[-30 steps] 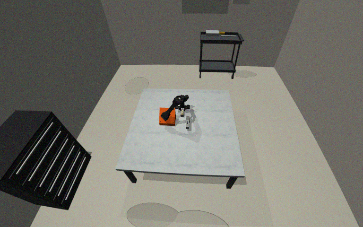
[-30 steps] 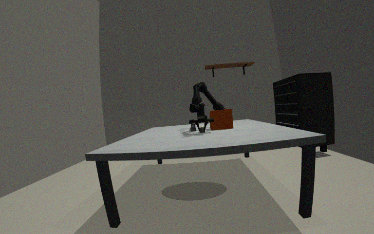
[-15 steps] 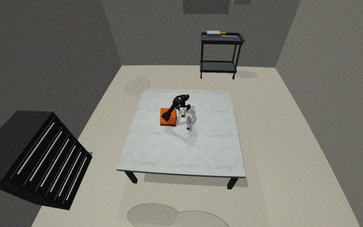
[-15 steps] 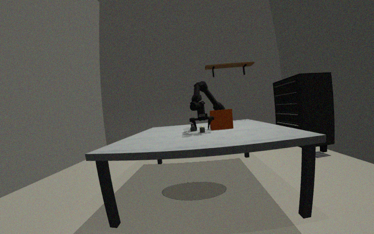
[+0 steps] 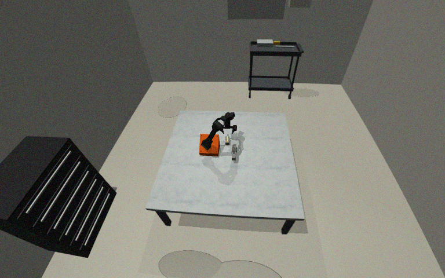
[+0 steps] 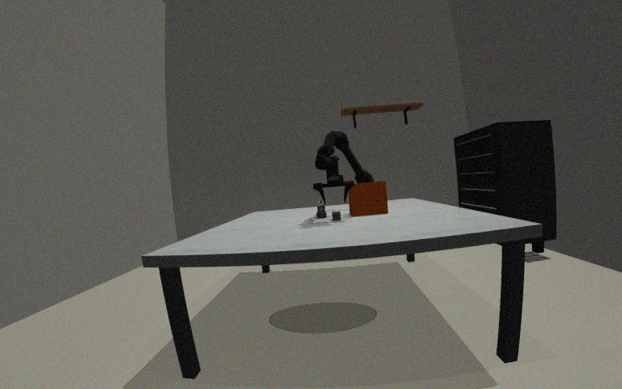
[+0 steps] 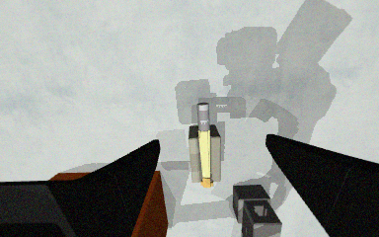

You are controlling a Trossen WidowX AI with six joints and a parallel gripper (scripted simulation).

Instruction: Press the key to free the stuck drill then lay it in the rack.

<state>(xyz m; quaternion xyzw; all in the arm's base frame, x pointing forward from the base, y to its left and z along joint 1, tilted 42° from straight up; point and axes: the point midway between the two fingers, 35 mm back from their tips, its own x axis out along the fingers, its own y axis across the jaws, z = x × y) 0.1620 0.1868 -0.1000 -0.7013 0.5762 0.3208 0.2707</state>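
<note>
The likely drill, a grey rod (image 7: 203, 118), sits in the holder (image 5: 226, 143) (image 6: 336, 215) (image 7: 194, 158) below the claw (image 5: 228, 132) (image 6: 334, 202) (image 7: 211, 141), between its 2 fingers' lines in the wrist view. The yellow strip (image 5: 228, 139) (image 7: 204, 155) in line with it is probably part of the drill; whether the key is fully down, I cannot tell. The claw stands wide open, holding nothing. The drill already lies in the rack, so leave it there and keep the claw clear. Spare the dark slotted block (image 5: 232, 151) (image 6: 321, 214) (image 7: 251, 195), presumably the fixture the drill was stuck in, just beside the holder on the tabletop (image 5: 229, 196) (image 6: 343, 238) (image 7: 49, 49).
</note>
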